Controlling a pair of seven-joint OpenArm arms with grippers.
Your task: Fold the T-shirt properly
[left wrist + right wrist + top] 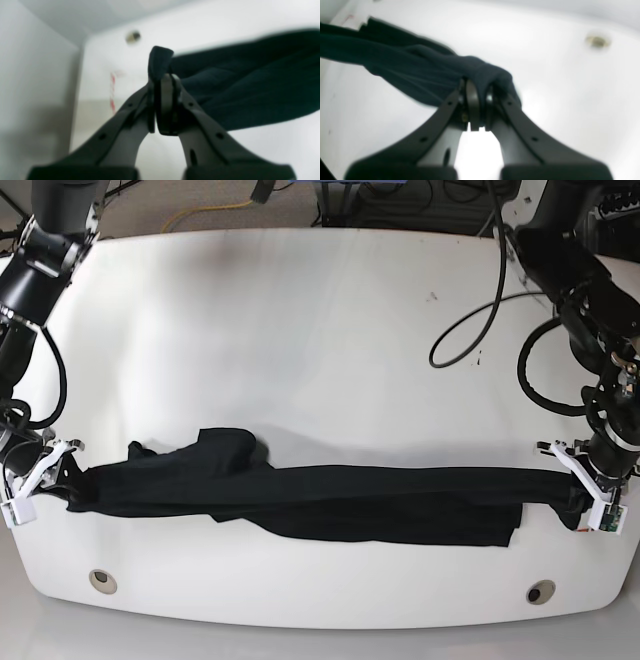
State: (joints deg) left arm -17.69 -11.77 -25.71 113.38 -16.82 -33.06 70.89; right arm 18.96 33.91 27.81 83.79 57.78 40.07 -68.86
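Note:
The black T-shirt (320, 495) is stretched in a long band across the front of the white table (320, 330), pulled taut between both grippers. My left gripper (578, 498), at the right of the base view, is shut on one end of the shirt; in the left wrist view a fold of fabric (160, 61) sticks out above the closed fingertips (167, 92). My right gripper (68, 483), at the left of the base view, is shut on the other end; in the right wrist view bunched cloth (485, 72) wraps over its tips (473, 100). A sleeve part (225, 450) bulges up left of centre.
Two round holes sit near the table's front edge, one at the left (100, 580) and one at the right (541, 591). Black cables (480, 320) hang above the table's back right. The table's front edge runs well below the shirt.

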